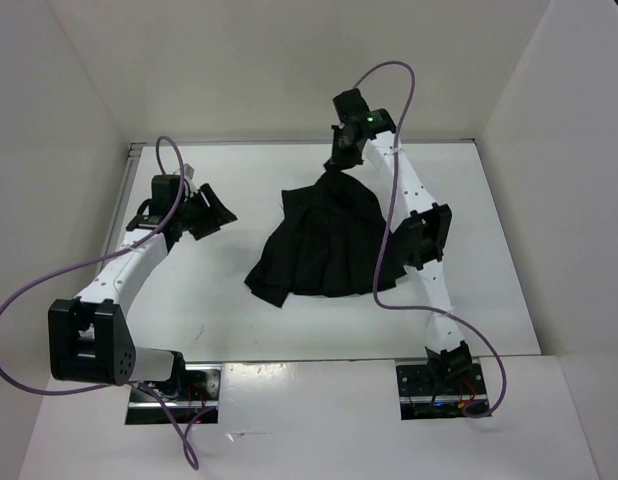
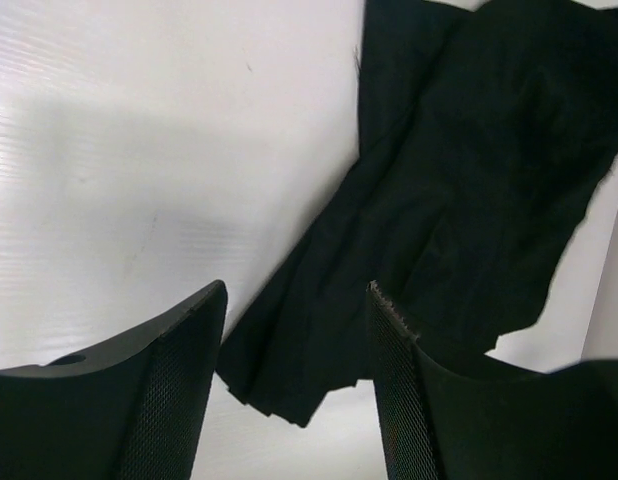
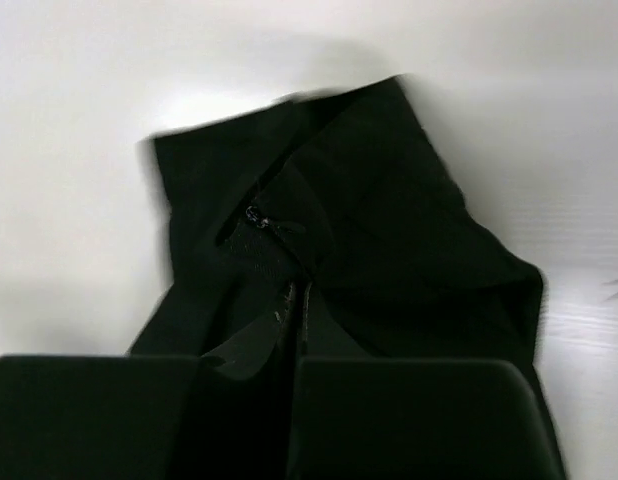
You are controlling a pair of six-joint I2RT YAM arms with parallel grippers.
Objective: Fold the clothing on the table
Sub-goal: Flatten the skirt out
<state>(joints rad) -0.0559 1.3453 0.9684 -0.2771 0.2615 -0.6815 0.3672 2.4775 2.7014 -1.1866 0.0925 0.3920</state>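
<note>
Toward the far edge of the surface [image 1: 239,320], mid-width, we log the clothing [image 1: 319,245] lying bunched. The right tool [image 1: 340,163] is pinched shut on its far end; the left tool [image 1: 215,214] gapes empty, well apart near the left edge. Risk as we judge it: the thin pinch slips under drag and the fold collapses.

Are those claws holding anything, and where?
The right gripper pinches the clothing at its far, zippered end. The left gripper is open, holding nothing.

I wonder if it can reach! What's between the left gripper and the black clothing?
Nothing but bare white table: in the top view, a glossy stretch separates the open left gripper from the clothing.
</note>
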